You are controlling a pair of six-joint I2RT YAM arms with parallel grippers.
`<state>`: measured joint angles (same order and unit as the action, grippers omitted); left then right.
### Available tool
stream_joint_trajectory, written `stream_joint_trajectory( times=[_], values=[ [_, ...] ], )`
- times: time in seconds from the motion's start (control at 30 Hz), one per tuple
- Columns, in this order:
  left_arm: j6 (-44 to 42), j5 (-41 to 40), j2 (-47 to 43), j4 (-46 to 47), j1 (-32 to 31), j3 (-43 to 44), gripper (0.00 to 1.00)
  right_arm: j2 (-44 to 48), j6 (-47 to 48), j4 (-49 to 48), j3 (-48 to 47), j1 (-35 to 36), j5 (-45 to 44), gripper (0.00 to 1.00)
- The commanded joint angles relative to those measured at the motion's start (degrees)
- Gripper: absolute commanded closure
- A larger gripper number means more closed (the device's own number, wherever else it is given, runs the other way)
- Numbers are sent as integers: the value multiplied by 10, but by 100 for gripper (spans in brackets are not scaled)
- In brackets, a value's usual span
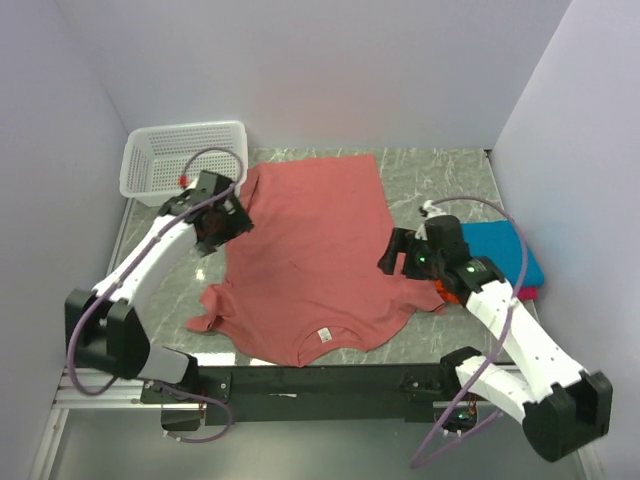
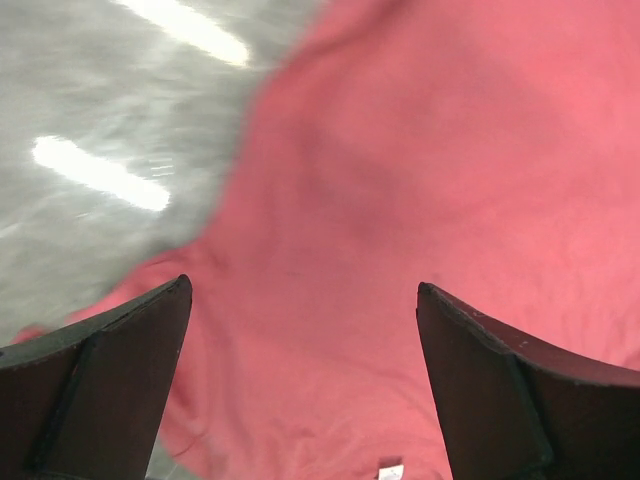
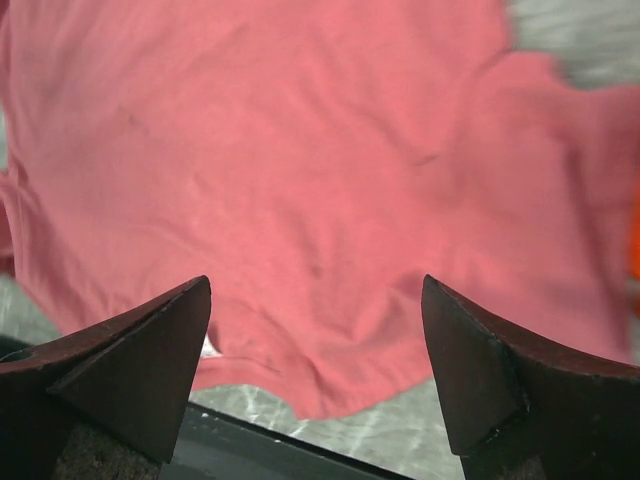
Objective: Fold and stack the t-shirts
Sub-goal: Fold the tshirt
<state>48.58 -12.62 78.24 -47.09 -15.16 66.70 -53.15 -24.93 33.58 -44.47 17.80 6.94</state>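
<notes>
A large salmon-red t-shirt (image 1: 312, 255) lies spread flat on the table, its neck and white label (image 1: 324, 335) toward the near edge. My left gripper (image 1: 222, 222) hovers open over the shirt's left edge; the left wrist view shows the shirt (image 2: 420, 170) between the spread fingers. My right gripper (image 1: 397, 252) hovers open over the shirt's right side near the sleeve; the right wrist view shows the shirt (image 3: 300, 170) below. A folded teal-blue shirt (image 1: 505, 252) lies at the right on top of an orange one (image 1: 450, 296) and a magenta-pink one (image 1: 527, 293).
A white plastic mesh basket (image 1: 185, 160) stands at the back left corner. The table is grey marble (image 1: 440, 175), walled on three sides. A black rail (image 1: 330, 380) runs along the near edge between the arm bases.
</notes>
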Motion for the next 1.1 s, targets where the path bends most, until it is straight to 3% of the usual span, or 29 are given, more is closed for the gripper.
stream_joint_trajectory(
  times=[0.0, 0.1, 0.23, 0.43, 0.6, 0.77, 1.07],
  values=[
    [-35, 32, 59, 80, -42, 42, 0, -51, -31, -62, -28, 56, -40, 8],
    [-67, 44, 114, 151, -46, 59, 1, -106, -80, -85, -30, 74, -58, 8],
    [-84, 37, 188, 175, -45, 98, 1, -173, -155, -96, -30, 75, -105, 8],
    [-89, 58, 270, 184, -45, 118, 1, -253, -180, -102, -29, 74, -136, 8],
    [-89, 93, 289, 213, -45, 76, 1, -324, -170, -100, -55, 73, -155, 8],
    [-70, 156, 265, 247, -48, -27, 1, -394, -152, -101, -95, 72, -153, 8],
    [12, 196, 106, 254, -97, -215, 1, -547, -91, -90, -225, 69, -71, 12]
  ],
)
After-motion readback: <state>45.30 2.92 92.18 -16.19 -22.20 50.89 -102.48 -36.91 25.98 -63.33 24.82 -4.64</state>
